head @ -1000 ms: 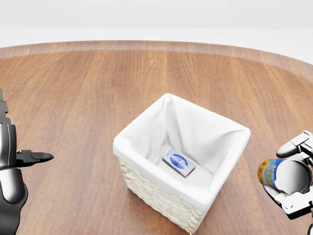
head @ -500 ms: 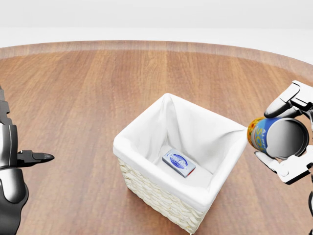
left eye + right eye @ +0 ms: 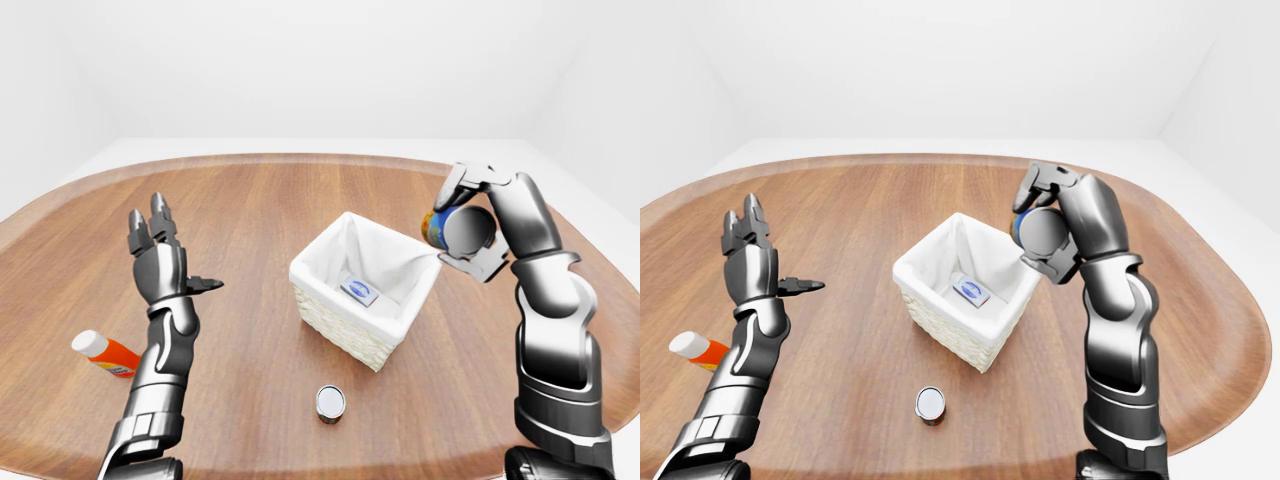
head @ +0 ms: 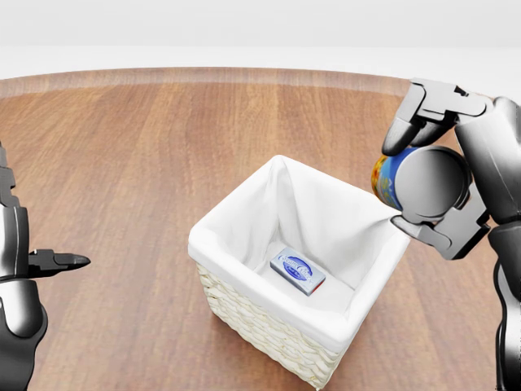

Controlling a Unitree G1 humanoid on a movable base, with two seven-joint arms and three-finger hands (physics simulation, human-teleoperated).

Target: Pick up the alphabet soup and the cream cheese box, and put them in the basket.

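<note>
The alphabet soup can (image 4: 407, 181), blue and orange with a grey end, lies on its side in my right hand (image 4: 425, 175), whose fingers close round it. It hangs just above the right rim of the wicker basket (image 4: 244, 314) with its white cloth liner. The cream cheese box (image 4: 297, 270), blue and white, lies flat on the basket's floor. My left hand (image 3: 165, 255) stands raised and open at the left of the table, holding nothing.
A small can (image 3: 330, 402) stands on the wooden table (image 3: 250, 200) below the basket in the left-eye view. An orange and white bottle (image 3: 105, 352) lies at the left by my left arm. The table's rounded edge runs along the top.
My right hand has lifted the soup can up and to the left, from beside the basket's right side to above its right rim. The left hand has stayed still.
</note>
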